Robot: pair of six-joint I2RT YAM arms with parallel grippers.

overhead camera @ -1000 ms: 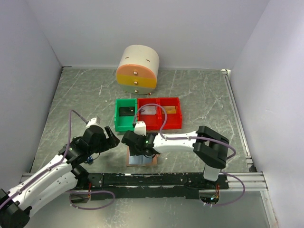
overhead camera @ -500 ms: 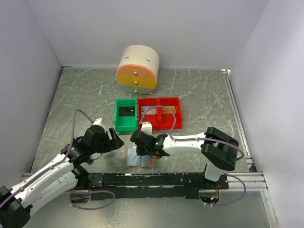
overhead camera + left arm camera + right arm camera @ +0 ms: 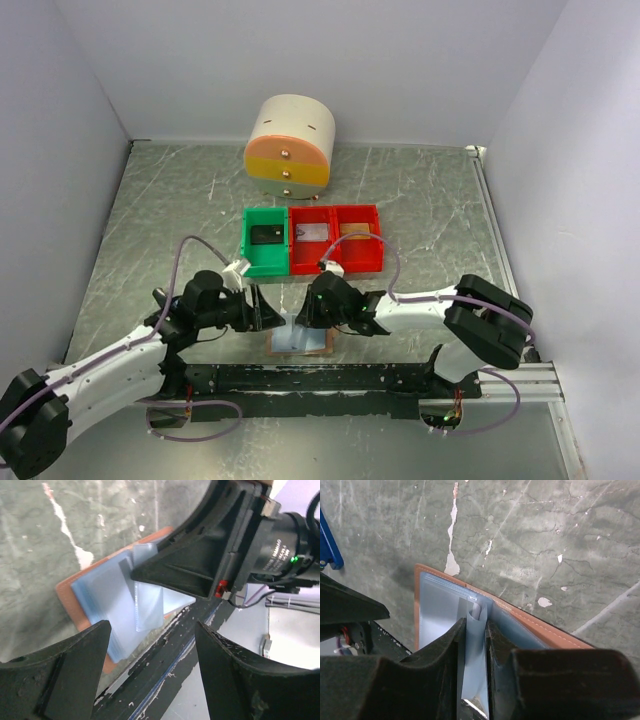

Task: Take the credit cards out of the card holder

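The tan-brown card holder (image 3: pixel 300 343) lies open on the table by the front rail, its pale blue pockets facing up. It also shows in the left wrist view (image 3: pixel 67 587) and the right wrist view (image 3: pixel 555 630). My right gripper (image 3: pixel 310 320) is over the holder, shut on one of its pale blue pocket pages (image 3: pixel 476 655), which stands up. The same pocket page shows in the left wrist view below the right gripper's fingers. My left gripper (image 3: pixel 262 310) is open and empty, just left of the holder, above the table (image 3: pixel 150 680).
A green bin (image 3: pixel 263 240) holding a dark item and two red bins (image 3: pixel 335 238) stand behind the holder. A round cream and orange drawer box (image 3: pixel 290 147) is at the back. A black rail (image 3: pixel 330 378) runs along the front. A blue object (image 3: pixel 327 540) lies at the left.
My left gripper has moved right, close to the holder. My right gripper has barely moved and is still over the middle of the holder, holding the pocket page.
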